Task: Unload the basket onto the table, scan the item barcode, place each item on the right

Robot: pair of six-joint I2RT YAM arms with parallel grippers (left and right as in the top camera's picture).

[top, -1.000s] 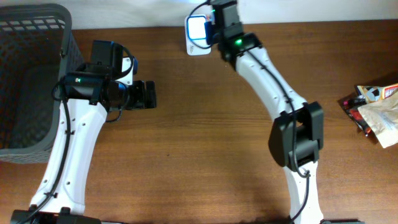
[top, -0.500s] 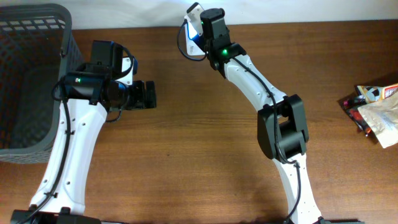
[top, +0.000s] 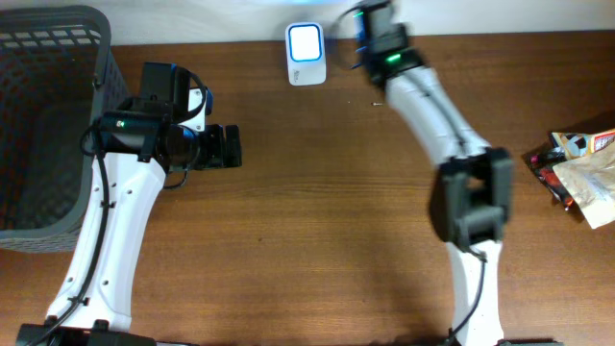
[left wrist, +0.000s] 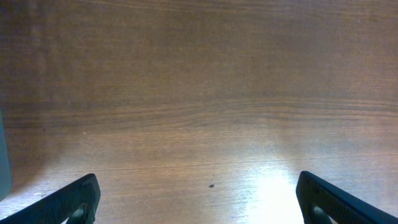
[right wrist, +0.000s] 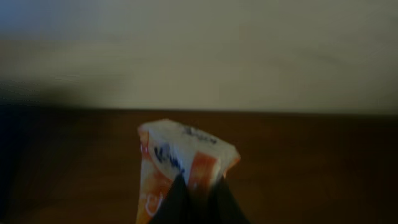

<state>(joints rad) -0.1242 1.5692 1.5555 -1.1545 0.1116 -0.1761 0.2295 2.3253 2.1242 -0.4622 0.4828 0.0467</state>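
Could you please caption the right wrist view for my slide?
Right gripper pinching a white-and-orange packet, wooden table behind.

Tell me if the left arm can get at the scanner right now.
Probably yes. The left gripper is open, with only bare table between it and the scanner at the far edge. The right gripper, shut on a packet, is off to the scanner's other side.
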